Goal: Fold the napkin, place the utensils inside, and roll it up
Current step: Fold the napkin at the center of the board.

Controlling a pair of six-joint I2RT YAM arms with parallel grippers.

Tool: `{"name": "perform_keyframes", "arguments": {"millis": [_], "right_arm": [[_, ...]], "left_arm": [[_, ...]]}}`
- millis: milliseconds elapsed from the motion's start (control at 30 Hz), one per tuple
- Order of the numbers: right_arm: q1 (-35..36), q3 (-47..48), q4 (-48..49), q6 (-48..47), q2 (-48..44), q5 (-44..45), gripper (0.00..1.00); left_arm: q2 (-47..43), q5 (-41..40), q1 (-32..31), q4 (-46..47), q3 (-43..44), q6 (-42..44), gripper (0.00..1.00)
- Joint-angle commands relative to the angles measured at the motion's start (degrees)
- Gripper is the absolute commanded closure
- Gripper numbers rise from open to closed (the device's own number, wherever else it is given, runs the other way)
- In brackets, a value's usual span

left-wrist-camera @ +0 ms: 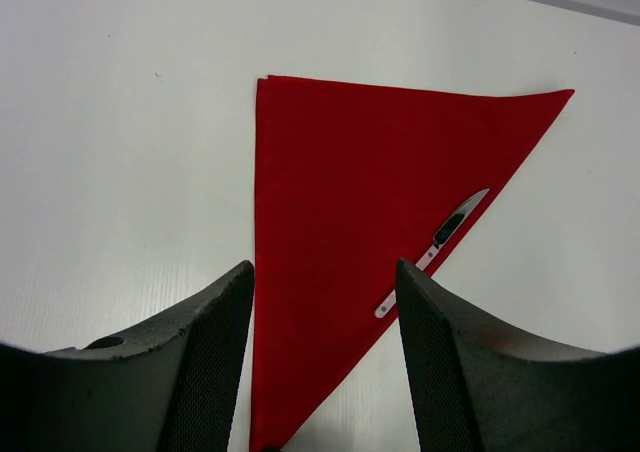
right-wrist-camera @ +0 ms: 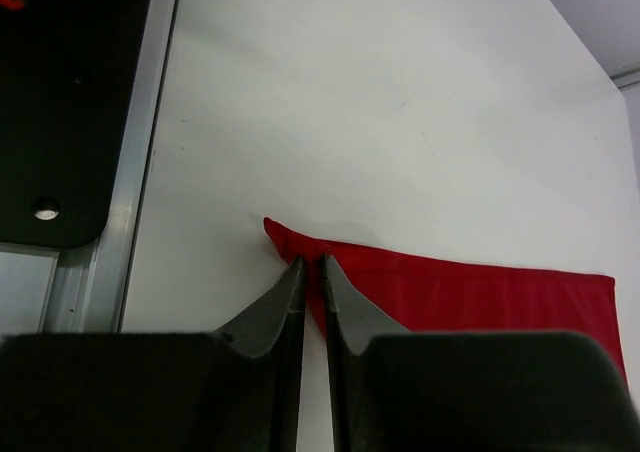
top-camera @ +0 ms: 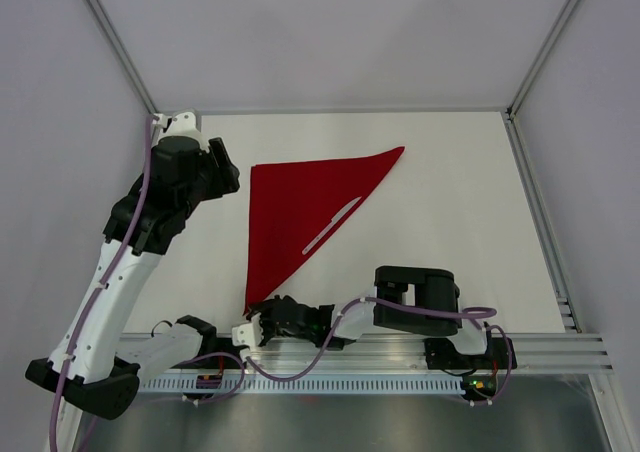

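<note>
1. Top view: see red napkin folded into a triangle, flat on desk, left of ctr.
2. Has one straight side running parallel to desk's left edge, far to near; long slanted side facing the right edge; one tip toward far edge, another close to near edge.
3. Carries one pale utensil on the cloth, just inside & along the slanted side, approx. at its mid stretch.
4. Left wrist view: same napkin w/ utensil along the slanted edge, one end right at that edge.
5. Left end effector beside napkin's far-left tip, toward desk's left edge; released, fingers wide apart, grasping nothing. Not touching the cloth.
6. Right end effector at napkin's near tip, by desk's near edge, left of ctr.
7. Right wrist view: fingers clenched, nearly together, w/ napkin tip pinched between them; rest of cloth flat on desk.
</note>
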Motion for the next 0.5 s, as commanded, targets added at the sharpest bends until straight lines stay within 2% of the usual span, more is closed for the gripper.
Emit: {"name": "perform_keyframes", "arguments": {"millis": [0, 233, 467], "right_arm": [[-0.6, 2.0, 0.0, 3.0, 0.0, -2.1, 0.84], [-0.9, 2.7, -2.1, 4.6, -1.4, -2.6, 0.91], [-2.5, 4.8, -6.4, 8.5, -3.5, -3.3, 0.93]], "left_arm": [[0.1, 0.4, -0.1, 2.7, -0.3, 2.2, 0.37], [0.4, 0.8, -0.1, 3.3, -0.4, 2.5, 0.37], [0.5, 1.0, -0.1, 3.4, -0.3, 2.6, 0.37]]}}
